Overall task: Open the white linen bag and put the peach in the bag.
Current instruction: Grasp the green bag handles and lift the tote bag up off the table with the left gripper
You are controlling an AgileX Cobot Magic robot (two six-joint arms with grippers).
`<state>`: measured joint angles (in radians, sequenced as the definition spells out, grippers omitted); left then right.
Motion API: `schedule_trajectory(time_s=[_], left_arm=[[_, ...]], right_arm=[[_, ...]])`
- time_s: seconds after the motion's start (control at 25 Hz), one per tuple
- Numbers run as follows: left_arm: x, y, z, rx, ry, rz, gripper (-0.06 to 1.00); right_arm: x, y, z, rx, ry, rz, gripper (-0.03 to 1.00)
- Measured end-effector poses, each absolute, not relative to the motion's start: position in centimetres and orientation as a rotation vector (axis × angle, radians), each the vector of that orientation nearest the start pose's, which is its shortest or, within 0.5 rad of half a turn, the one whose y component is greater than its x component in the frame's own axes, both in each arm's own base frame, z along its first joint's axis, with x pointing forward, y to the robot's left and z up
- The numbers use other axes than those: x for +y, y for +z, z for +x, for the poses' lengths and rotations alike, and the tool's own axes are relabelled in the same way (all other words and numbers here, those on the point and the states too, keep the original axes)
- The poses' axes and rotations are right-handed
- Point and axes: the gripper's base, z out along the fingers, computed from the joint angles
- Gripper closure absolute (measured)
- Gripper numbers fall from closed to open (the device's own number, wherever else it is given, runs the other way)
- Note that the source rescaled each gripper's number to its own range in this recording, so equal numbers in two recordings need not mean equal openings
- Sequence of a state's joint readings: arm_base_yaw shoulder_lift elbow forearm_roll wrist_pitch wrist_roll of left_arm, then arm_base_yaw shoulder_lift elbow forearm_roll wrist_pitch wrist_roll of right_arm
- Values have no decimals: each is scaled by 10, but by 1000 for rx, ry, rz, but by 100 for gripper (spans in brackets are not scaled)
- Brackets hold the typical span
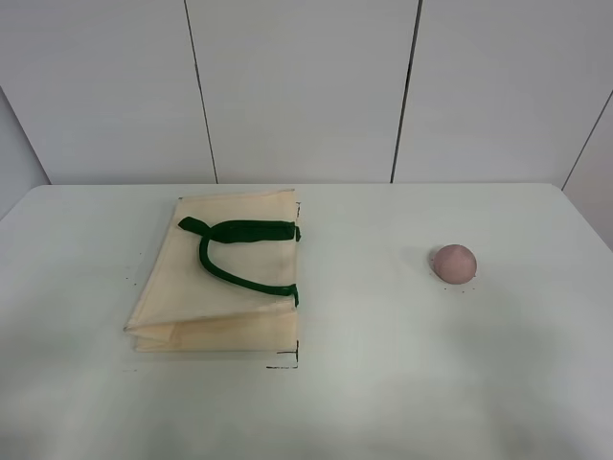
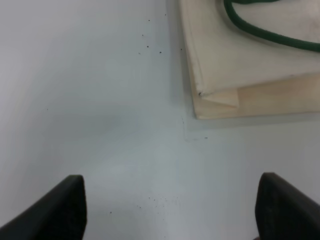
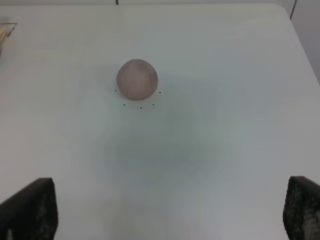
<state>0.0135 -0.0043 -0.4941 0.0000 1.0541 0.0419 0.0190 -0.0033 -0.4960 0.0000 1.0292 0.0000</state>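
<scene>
The white linen bag (image 1: 220, 273) lies flat and folded on the left of the table, its dark green handles (image 1: 239, 251) on top. The left wrist view shows its near corner (image 2: 240, 75). The peach (image 1: 453, 262) sits alone on the right of the table; it also shows in the right wrist view (image 3: 137, 79). My left gripper (image 2: 172, 210) is open and empty, a short way off the bag's corner. My right gripper (image 3: 172, 210) is open and empty, well back from the peach. Neither gripper shows in the exterior high view.
The white table (image 1: 383, 383) carries small black marks around the bag's corners (image 1: 287, 362) and by the peach. A white panelled wall (image 1: 306, 86) stands behind the table's far edge.
</scene>
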Motion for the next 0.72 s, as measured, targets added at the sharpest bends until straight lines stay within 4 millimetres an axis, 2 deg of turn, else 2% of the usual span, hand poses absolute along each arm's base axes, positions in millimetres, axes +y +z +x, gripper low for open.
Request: schedule_trajectory(time_s=[0.44, 0.56, 0.72], left_arm=[[0, 278, -5, 2026, 35, 29, -5], [0, 292, 0, 2040, 35, 29, -5], [0, 323, 31, 2149, 32, 30, -5]], right_arm=[[0, 279, -4, 2013, 12, -19, -3], [0, 279, -4, 2013, 12, -19, -3], [0, 279, -4, 2013, 12, -19, -3]])
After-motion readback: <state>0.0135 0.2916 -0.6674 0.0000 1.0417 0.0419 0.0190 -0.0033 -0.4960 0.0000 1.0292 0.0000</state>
